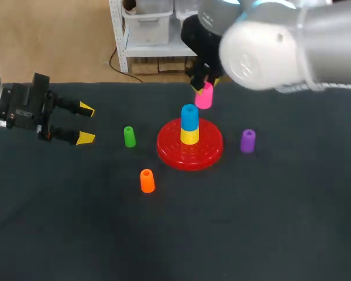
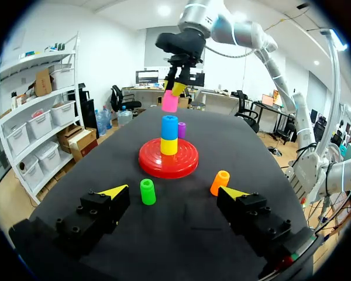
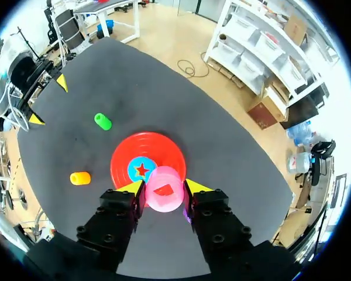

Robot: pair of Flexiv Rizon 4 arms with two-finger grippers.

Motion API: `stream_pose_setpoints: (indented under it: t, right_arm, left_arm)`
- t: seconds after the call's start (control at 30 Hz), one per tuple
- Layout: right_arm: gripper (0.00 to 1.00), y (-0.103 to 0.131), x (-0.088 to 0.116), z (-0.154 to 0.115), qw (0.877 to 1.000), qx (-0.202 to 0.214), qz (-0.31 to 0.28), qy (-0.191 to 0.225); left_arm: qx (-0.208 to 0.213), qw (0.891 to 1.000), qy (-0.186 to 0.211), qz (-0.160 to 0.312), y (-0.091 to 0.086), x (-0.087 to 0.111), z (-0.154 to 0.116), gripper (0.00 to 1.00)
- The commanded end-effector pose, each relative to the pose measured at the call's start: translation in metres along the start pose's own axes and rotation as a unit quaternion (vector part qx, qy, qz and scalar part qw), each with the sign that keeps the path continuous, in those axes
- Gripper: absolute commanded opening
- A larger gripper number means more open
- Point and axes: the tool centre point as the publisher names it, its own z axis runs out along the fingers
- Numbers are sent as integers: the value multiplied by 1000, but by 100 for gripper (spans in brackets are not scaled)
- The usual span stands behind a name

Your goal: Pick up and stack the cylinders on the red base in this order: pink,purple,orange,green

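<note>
**Spotter:** What worries you, starting close in?

**Operator:** Nearest me, the orange cylinder (image 1: 147,181) stands alone on the table (image 1: 269,222), apart from everything else. A little further out, the green cylinder (image 1: 129,136) stands ahead of my left gripper (image 1: 86,123), whose jaws are spread wide with nothing between them. If I nudged that arm forward I'd likely knock green over, so I'd leave it parked.

Next comes the red base (image 1: 169,153), with a yellow cylinder (image 1: 189,136) and a blue cylinder (image 1: 189,117) already stacked at its centre. My right gripper (image 3: 165,187) is pinching the pink cylinder (image 1: 205,98) from two sides, up in the air just beyond that stack. In the right wrist view, pink sits beside blue's top rather than over it. If I lowered from here, I'd expect to clip blue's rim and tip the stack. Or pink could land on the base's sloped edge and roll.

**Spotter:** And room to move?

**Operator:** There's open table on every side of the base. The purple cylinder (image 1: 248,140) stands to its right, well out of the way of my descent. The table's far edge lies behind the base, so I think a cylinder rolling that way could go off.
</note>
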Motion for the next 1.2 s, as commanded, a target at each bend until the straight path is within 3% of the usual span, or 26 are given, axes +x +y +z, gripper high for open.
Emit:
stream_pose_setpoints:
  t: [0.03, 0.23, 0.7, 1.2]
  right_arm:
    - [0, 5, -9, -3, 999, -6, 2, 46]
    - [0, 15, -9, 7, 998, -22, -3, 52]
    - [0, 10, -21, 24, 998, -25, -13, 54]
    - [0, 31, 0, 30, 997, -22, -21, 76]
  left_arm:
    - [0, 1000, 1, 0, 0, 0, 0, 100]
    - [0, 1000, 1, 0, 0, 0, 0, 100]
    - [0, 1000, 1, 0, 0, 0, 0, 100]
    - [0, 1000, 1, 0, 0, 0, 0, 100]
